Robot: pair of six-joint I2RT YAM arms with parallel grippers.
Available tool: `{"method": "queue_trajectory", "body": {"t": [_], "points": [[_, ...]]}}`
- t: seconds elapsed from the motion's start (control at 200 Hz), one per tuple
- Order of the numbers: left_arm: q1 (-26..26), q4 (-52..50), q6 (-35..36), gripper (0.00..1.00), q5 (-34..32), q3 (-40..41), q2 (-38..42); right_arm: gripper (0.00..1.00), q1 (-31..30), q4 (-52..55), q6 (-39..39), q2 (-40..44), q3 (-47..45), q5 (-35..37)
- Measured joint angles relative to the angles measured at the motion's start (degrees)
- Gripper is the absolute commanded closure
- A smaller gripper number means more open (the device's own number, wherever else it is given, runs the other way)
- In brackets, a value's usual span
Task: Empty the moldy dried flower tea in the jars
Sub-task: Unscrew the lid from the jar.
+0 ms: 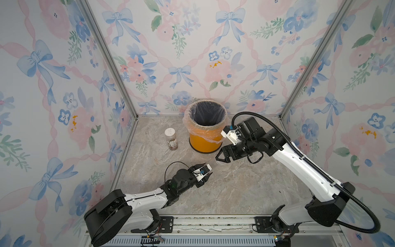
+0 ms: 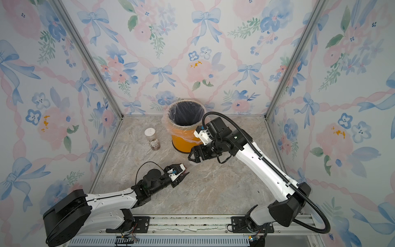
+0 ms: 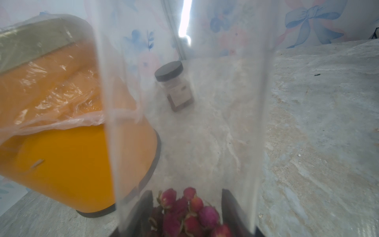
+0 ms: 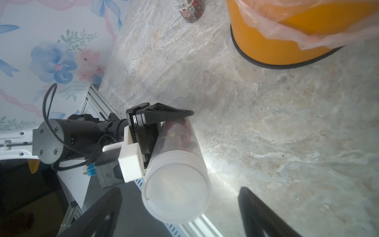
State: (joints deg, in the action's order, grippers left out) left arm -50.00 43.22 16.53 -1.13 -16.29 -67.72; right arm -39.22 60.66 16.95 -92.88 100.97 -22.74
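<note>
— What is the left gripper (image 1: 207, 170) doing?
— It is clenching the tall slim jar (image 4: 180, 143) by its lower part and holding it lid end up over the marble table (image 1: 235, 188). The translucent lid (image 4: 176, 192) is sitting on the jar and pointing toward the right gripper (image 1: 221, 160).
— Is that one gripping the lid?
— No. Its fingers (image 4: 264, 215) are standing spread wide, one on each side of the lid (a clear gap is showing on both sides).
— Where is the dried flower tea (image 3: 184, 213) lying?
— Pink-red buds are bunching at the gripped end of the jar, and the rest is showing clear.
— And the other jars?
— The round jar (image 1: 171, 140) with the white lid (image 1: 170, 132) is standing upright left of the orange bin (image 1: 205, 146), near it but apart, with brown bits showing through its wall. The squarish jar (image 3: 176, 92) with the black lid (image 3: 168, 70) is standing upright on the table right of the bin, in the left wrist view.
— And the bin?
— It is standing at the back of the table, with its plastic liner (image 1: 193, 126) folding over the rim.
</note>
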Motion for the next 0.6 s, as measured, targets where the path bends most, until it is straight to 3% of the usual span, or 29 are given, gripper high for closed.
{"method": "queue_trajectory", "body": {"t": [0.215, 0.46, 0.6], "points": [[0.0, 0.0, 0.0, 0.52, 0.0, 0.0, 0.02, 0.24, -1.07, 0.87, 0.96, -1.99, 0.28, 0.5], [0.0, -0.07, 0.24, 0.51, -0.02, 0.02, 0.02, 0.55, -1.88, 2.08, -0.09, -3.26, 1.86, 0.07], [0.0, 0.0, 0.44, 0.52, -0.11, 0.04, 0.02, 0.58, -1.88, 2.71, -1.95, -3.52, 2.34, -0.07]]}}
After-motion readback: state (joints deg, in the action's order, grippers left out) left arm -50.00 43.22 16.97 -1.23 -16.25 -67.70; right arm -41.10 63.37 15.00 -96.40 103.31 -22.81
